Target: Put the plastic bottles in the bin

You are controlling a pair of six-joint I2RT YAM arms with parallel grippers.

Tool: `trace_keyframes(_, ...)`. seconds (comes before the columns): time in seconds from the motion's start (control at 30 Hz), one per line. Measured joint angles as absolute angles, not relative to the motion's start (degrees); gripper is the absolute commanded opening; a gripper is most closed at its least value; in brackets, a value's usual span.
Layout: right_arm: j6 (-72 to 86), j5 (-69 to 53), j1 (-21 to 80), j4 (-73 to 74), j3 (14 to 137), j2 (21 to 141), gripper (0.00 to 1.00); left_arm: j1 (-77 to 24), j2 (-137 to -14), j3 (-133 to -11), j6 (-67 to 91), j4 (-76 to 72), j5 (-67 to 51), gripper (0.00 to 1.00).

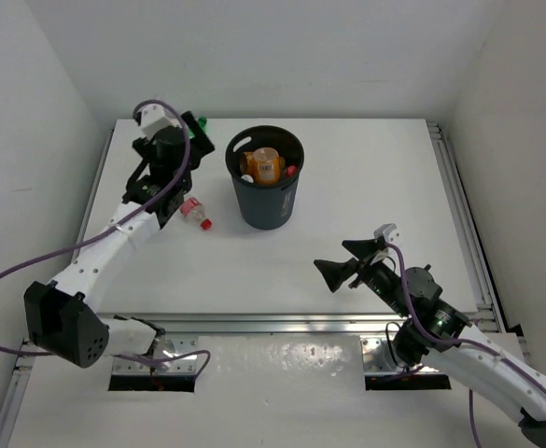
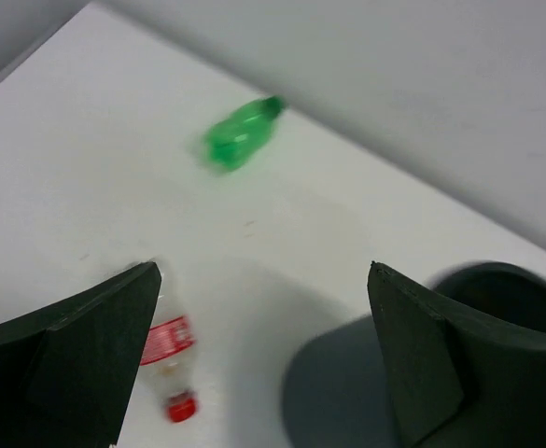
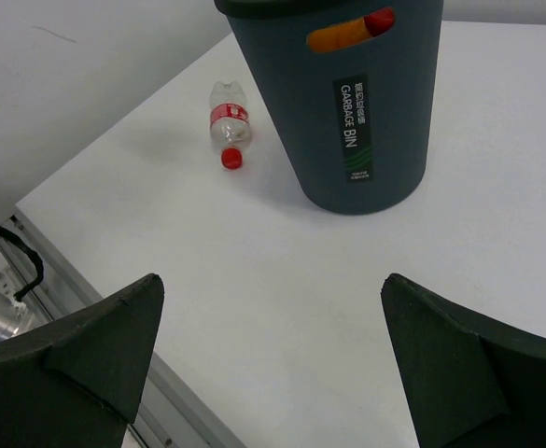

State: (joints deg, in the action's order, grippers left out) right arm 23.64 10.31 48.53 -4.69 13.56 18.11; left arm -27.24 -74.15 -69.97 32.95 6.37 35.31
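Top external view: left arm (image 1: pixel 114 233), jaws wide and empty, hangs by the green bottle (image 1: pixel 197 124) and clear bottle (image 1: pixel 196 213) left of the bin (image 1: pixel 268 210), where either could roll if clipped; right of the bin, the right arm (image 1: pixel 422 308) has open, empty jaws.

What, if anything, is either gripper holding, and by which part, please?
Nothing is held. The left gripper and the right gripper are both open and empty; the clear bottle and the green bottle lie free on the table.
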Motion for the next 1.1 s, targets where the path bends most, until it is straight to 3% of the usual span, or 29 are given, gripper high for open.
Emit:
trace_keyframes(0.2,23.64,10.28,48.53,-4.69,13.32,18.06,0.97,-17.06,-80.55,-60.66,41.43,8.34,33.39,1.00)
trace_keyframes(0.73,23.59,10.31,48.53,-4.75,13.28,19.73,0.98,-12.64,-100.95,-58.96,48.27,6.09,27.90,0.98)
trace_keyframes(0.93,23.59,10.35,48.53,-4.93,13.28,19.90,0.98,-12.47,-103.81,-58.96,48.29,1.61,27.40,0.89)
trace_keyframes(1.1,23.59,10.46,48.53,-5.04,13.28,20.18,0.98,-12.45,-106.37,-58.89,48.18,-0.71,26.63,0.65)
